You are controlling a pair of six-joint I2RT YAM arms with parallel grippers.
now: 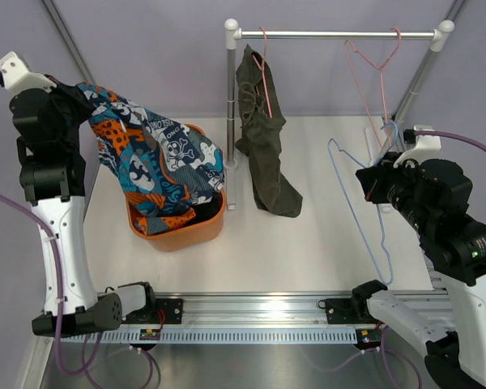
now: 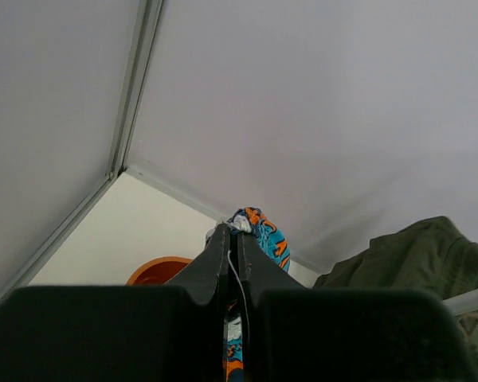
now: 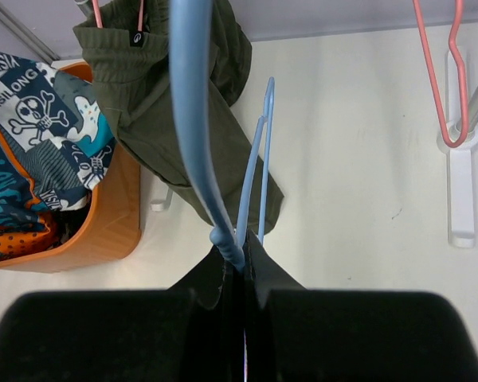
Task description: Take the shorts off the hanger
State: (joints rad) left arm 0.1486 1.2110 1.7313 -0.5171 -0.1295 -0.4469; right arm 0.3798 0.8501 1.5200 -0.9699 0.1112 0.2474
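Bearing "YISILONG" print, the shorts (image 3: pixel 40 119) hang pinched in the left claw (image 2: pixel 232 236); right claw (image 3: pixel 239 248) pinches blue hanger (image 3: pixel 193 119).

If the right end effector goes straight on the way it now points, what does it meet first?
Most likely the olive shorts hanging ahead, just past the blue hanger it grips, though depth is unclear in the wrist view.

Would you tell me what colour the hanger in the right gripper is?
Light blue hanger, best seen in right wrist view.

From above, left end effector (image 2: pixel 233 237) behind patterned shorts (image 1: pixel 158 154); blue hanger (image 3: pixel 193 119), far end beyond wrist view's top edge.
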